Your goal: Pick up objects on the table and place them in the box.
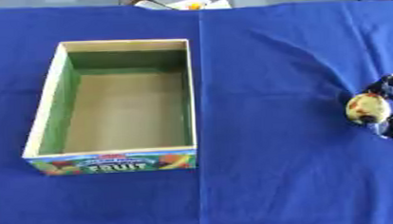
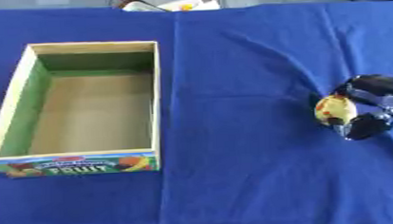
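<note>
Box (image 1: 119, 168) of pale wood, labelled "FRUIT" on its near wall, sits empty at the left of the frame on a blue cloth (image 1: 278, 186), its green-lined interior showing a bare floor. At the right edge, level with the middle of the box, the robot's right hand (image 2: 374, 107) curls its dark fingers (image 2: 378, 83) from above and its thumb from below around a small yellowish oval object (image 2: 335, 109) flecked with red, apparently a piece of toy fruit; the object lies at or just above the cloth, and the views do not settle whether it is lifted yet. The left hand appears in neither view. No other loose item shows on the cloth, while clutter at the top edge lies beyond it. Judging by the layout, the step in hand is securing and carrying this piece across to the box, which stands well apart to the left. Doing it well would likely mean raising the piece high enough to clear the near-side wall, travelling left over the wrinkled cloth without dragging it, and releasing only once the piece hangs over the open floor and not above a rim, since a rounded shape could roll off an edge.
</note>
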Robot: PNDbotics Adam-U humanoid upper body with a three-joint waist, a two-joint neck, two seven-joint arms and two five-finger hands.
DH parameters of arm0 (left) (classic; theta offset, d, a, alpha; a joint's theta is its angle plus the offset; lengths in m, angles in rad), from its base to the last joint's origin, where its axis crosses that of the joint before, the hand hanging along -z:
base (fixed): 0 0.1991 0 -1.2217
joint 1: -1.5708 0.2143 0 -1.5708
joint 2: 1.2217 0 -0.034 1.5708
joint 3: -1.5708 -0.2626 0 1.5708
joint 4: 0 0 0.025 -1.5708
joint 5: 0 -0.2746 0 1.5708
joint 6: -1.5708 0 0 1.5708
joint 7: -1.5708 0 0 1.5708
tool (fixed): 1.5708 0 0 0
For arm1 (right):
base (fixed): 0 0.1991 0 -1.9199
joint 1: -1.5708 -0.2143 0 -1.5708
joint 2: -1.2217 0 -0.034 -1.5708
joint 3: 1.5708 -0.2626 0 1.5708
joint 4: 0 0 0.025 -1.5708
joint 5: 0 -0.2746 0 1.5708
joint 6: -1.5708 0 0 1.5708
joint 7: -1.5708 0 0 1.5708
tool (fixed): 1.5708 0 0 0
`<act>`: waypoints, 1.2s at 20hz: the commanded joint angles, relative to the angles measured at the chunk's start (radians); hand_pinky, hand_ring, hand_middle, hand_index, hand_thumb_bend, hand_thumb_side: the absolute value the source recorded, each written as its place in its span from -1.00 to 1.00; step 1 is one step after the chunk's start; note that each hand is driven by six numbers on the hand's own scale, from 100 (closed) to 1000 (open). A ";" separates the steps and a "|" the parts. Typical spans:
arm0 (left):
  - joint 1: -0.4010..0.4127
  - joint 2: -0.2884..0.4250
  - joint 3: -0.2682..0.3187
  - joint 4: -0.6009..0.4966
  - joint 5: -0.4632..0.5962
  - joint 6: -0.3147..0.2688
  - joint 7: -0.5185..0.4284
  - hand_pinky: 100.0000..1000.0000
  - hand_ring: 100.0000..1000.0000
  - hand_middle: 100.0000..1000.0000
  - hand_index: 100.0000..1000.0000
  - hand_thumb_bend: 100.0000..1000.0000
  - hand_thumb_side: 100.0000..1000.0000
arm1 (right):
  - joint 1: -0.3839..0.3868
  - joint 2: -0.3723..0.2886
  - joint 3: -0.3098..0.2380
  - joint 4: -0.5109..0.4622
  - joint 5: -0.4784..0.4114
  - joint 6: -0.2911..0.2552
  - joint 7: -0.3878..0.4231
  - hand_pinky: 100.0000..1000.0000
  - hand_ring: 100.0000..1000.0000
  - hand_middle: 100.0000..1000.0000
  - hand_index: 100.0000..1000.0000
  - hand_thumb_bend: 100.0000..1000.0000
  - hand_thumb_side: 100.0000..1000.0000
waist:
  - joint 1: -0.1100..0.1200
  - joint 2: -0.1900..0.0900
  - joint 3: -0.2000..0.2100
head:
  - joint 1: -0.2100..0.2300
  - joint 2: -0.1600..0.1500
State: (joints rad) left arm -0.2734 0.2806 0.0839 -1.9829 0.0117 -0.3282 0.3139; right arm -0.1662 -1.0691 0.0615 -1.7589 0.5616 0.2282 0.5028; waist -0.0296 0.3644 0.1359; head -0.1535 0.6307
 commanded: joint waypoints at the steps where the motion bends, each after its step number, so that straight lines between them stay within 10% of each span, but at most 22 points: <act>1: -0.010 0.015 0.002 -0.017 -0.001 0.000 -0.003 0.16 0.63 0.68 0.78 -1.00 1.00 | -0.005 -0.023 -0.034 -0.044 -0.019 0.016 -0.012 0.68 0.57 0.22 0.50 -1.00 -0.74 | 0.000 -0.018 -0.002 | 0.002 -0.007; 17: -0.007 0.015 0.004 -0.017 -0.002 0.003 -0.001 0.16 0.63 0.69 0.78 -1.00 1.00 | -0.017 -0.008 -0.118 -0.108 -0.093 0.060 -0.037 0.63 0.58 0.61 0.56 -1.00 -0.77 | -0.002 -0.020 -0.013 | 0.008 -0.004; 24: -0.007 0.015 0.004 -0.017 -0.002 0.003 0.000 0.16 0.63 0.69 0.78 -1.00 1.00 | -0.043 -0.010 -0.143 -0.126 -0.140 0.066 -0.072 0.60 0.53 0.46 0.42 -1.00 -0.78 | -0.002 -0.021 -0.014 | 0.010 -0.004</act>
State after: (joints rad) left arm -0.2733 0.2806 0.0841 -1.9829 0.0117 -0.3264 0.3122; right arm -0.1981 -1.0502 -0.0574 -1.8624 0.4341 0.2931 0.4422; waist -0.0318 0.3642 0.1234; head -0.1446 0.6307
